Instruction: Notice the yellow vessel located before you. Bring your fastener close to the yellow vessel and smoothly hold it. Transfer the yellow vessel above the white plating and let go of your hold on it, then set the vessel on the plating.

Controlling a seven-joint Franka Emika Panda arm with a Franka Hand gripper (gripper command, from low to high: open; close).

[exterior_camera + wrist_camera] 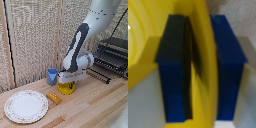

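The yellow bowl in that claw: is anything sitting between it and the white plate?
Yes. A small orange block lies on the table between the yellow bowl and the white plate, close to the plate's rim. The tool already has the bowl's rim between its fingers.

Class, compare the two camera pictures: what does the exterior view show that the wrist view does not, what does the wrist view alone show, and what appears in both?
Only the exterior view shows the white plate, the blue cup, the orange block and the dark rack. Only the wrist view shows the bowl's rim running between the two dark-blue fingers. Both show the yellow bowl and the gripper at it.
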